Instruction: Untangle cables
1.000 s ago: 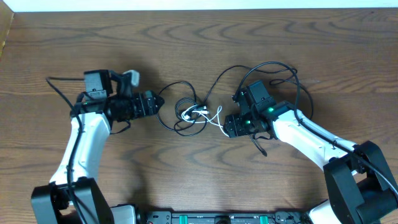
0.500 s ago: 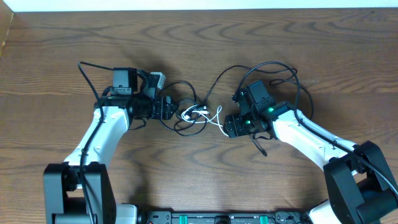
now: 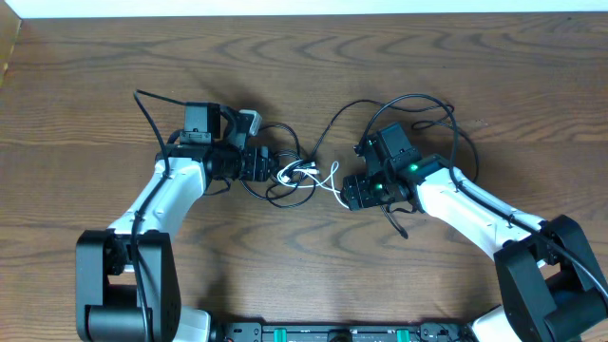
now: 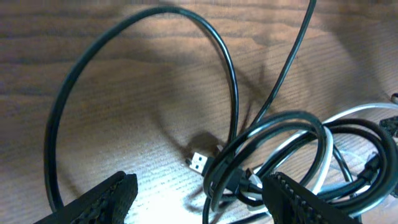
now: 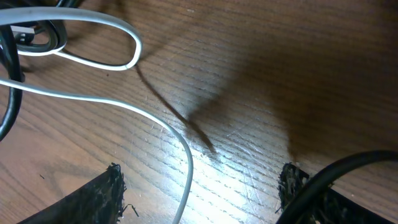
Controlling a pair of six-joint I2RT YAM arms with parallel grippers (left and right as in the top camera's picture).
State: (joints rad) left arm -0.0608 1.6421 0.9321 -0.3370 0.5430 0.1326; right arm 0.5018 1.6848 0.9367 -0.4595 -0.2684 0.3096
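The cables [image 3: 293, 179] lie knotted mid-table: thin black loops wound with a white cord [image 3: 330, 180]. One black strand [image 3: 334, 119] arcs back toward the right arm. My left gripper [image 3: 270, 167] is open at the knot's left side. In the left wrist view its fingers [image 4: 102, 200] stand wide, with the looped black and white bundle [image 4: 273, 140] and a small metal plug [image 4: 199, 163] between them. My right gripper [image 3: 348, 195] is open at the knot's right side. The white cord [image 5: 184, 149] runs loose between its fingers [image 5: 93, 199].
A thicker black robot cable [image 3: 152, 109] rises behind the left arm, and another [image 5: 348, 167] crosses the right wrist view's corner. A black rail [image 3: 332, 333] runs along the front edge. The wooden table [image 3: 313, 47] ends at a white strip at the back.
My left arm has swung right, up to the knot, and its jaws have narrowed a little. The right arm and the cables have not moved.
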